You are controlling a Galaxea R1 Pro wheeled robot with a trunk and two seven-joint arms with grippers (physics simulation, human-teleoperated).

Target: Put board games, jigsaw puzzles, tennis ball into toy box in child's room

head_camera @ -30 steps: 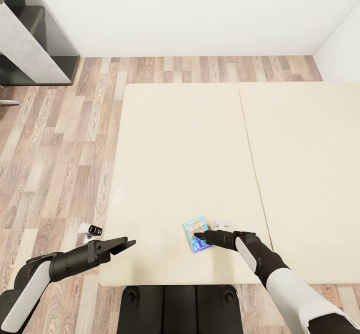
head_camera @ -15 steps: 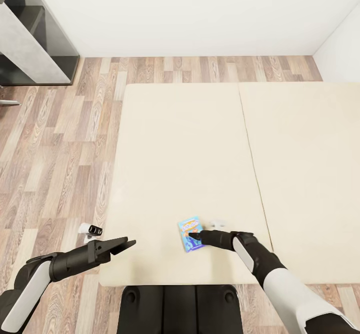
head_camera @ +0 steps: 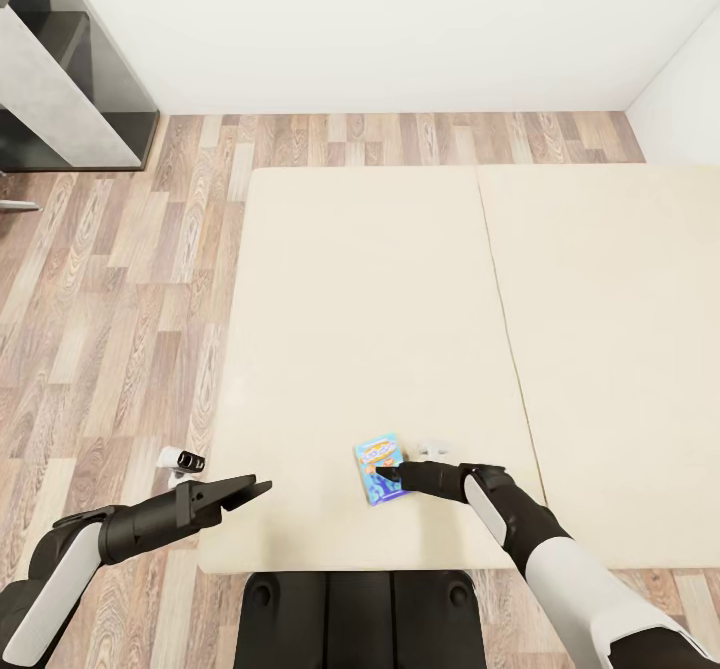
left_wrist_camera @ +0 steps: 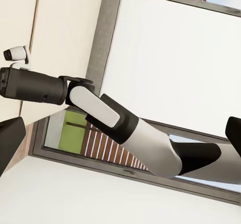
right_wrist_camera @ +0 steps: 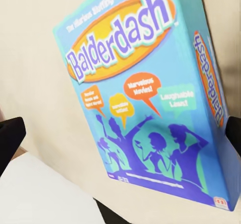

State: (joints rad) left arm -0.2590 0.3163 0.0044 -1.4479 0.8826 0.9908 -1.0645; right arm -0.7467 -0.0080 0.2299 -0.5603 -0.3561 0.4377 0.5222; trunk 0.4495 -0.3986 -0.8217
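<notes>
Centrally in the head view lies the bed (head_camera: 400,279), its plain beige mattress split into 2 sections by a seam, with wood-plank floor (head_camera: 110,289) to its left and a white wall (head_camera: 400,29) beyond. 1 small blue board game (head_camera: 380,470) lies flat on the left mattress section, near the bed's near edge. The right gripper (head_camera: 393,472) reaches in from the right with its tip over the box's right edge. In the right wrist view the same box (right_wrist_camera: 145,93) fills most of the frame, its lid lettered "Balderdash" above purple silhouettes; 2 dark fingertips (right_wrist_camera: 10,136) appear at opposite frame edges, 1 on each side of the box, so the jaws stand wide and straddle it; contact with the box cannot be confirmed. The small white object (head_camera: 437,446) seen just beside the box is the right arm's wrist camera, above the mattress. The left gripper (head_camera: 258,489) is held over the bed's near left corner, well apart from the box; its fingers look close together in the head view, yet the left wrist view shows dark tips (left_wrist_camera: 10,141) at opposite frame edges, so its opening cannot be determined. A grey shelf unit (head_camera: 60,69) stands at the far left.
</notes>
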